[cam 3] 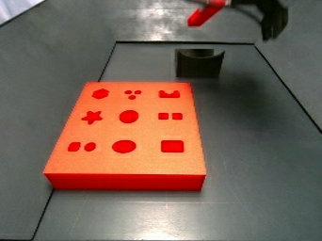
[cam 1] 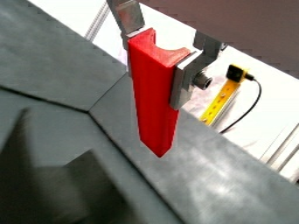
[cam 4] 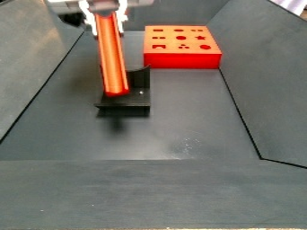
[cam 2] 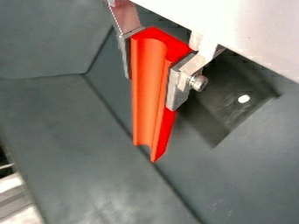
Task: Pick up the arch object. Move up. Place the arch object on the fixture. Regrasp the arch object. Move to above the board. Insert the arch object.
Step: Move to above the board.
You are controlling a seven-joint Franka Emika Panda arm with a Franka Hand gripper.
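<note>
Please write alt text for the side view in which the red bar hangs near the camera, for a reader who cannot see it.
The gripper holds a long slim bright red arch bar hanging above the small dark fixture on the grey floor. Behind stands the thick orange-red board with shaped cut-outs.

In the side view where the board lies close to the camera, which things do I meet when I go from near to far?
The board → the fixture → the gripper, shut on the arch object, at the far edge.
</note>
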